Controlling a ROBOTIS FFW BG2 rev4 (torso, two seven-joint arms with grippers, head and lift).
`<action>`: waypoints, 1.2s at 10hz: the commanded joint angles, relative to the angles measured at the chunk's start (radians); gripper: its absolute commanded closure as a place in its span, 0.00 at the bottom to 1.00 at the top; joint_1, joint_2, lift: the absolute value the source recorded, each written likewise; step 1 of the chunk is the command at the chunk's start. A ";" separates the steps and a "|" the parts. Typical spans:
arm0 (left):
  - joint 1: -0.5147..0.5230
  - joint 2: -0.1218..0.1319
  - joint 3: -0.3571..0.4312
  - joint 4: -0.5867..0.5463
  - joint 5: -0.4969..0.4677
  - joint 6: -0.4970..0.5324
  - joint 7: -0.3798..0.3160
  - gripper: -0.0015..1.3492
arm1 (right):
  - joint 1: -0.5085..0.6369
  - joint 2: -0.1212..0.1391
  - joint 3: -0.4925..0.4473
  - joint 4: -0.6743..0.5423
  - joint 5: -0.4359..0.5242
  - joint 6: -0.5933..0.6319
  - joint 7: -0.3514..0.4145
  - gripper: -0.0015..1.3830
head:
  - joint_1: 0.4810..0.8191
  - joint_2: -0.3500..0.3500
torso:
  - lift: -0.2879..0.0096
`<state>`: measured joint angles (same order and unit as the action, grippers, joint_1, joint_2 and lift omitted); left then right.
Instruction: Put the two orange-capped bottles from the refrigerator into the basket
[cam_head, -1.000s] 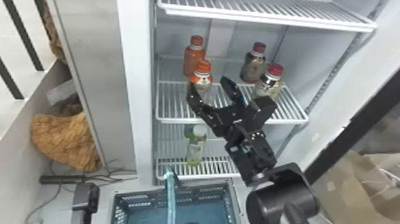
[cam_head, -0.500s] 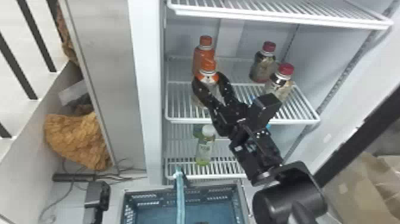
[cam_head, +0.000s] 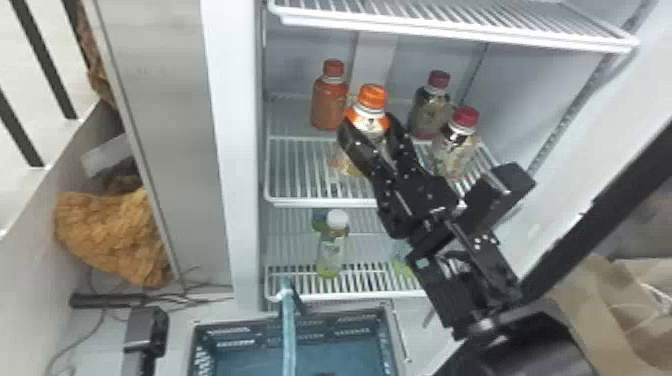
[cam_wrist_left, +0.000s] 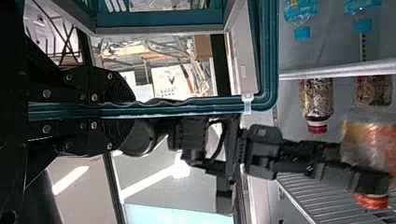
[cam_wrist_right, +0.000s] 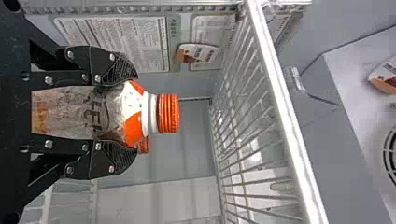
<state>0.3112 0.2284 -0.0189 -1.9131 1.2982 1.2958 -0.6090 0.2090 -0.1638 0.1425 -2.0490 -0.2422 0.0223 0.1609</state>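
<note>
Grasps the front orange-capped bottle with the right end effector, holding black fingers on both sides, close under the orange cap. Keeps the bottle roughly upright over the middle shelf of the refrigerator. Cannot tell exactly about contact between bottle base and shelf wires. In the right wrist view, can see the same bottle lying lengthwise between both fingers of the right end effector, with neck and cap beyond the fingertips.

Can see the rear orange-capped bottle standing on the middle shelf, behind the gripped one and to the left, apart from the fingers. On the same shelf, more to the right, can see also the rear red-capped bottle and the front red-capped bottle, both upright.

With the left end effector, clamps the blue-green handle of the basket, pinching it between two dark fingertips. Can see the basket in the head view, at the bottom edge, in front of the refrigerator and below the shelves, with the handle passing above.

On the lower shelf, can find a white-capped bottle with greenish content, upright. In the left wrist view, can find two blue-capped bottles inside the refrigerator. At left in the head view, beside the refrigerator, can see rough brown material near a dark rod and thin cables.
</note>
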 joint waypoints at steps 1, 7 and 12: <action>-0.002 -0.001 -0.001 0.000 0.000 0.000 0.000 0.89 | 0.088 0.000 -0.045 -0.146 -0.011 0.103 0.009 0.78 | 0.63 0.21 | 0.83; 0.008 -0.004 0.021 0.000 -0.002 0.000 -0.003 0.89 | 0.441 0.015 -0.162 -0.620 -0.041 0.486 0.086 0.78 | 0.63 0.14 | 0.83; 0.015 -0.007 0.039 0.000 -0.008 0.000 -0.008 0.89 | 0.638 0.023 -0.238 -0.863 -0.045 0.849 0.166 0.78 | 0.63 0.14 | 0.83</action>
<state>0.3260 0.2209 0.0185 -1.9131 1.2905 1.2958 -0.6165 0.8322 -0.1412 -0.0894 -2.8977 -0.2910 0.8290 0.3263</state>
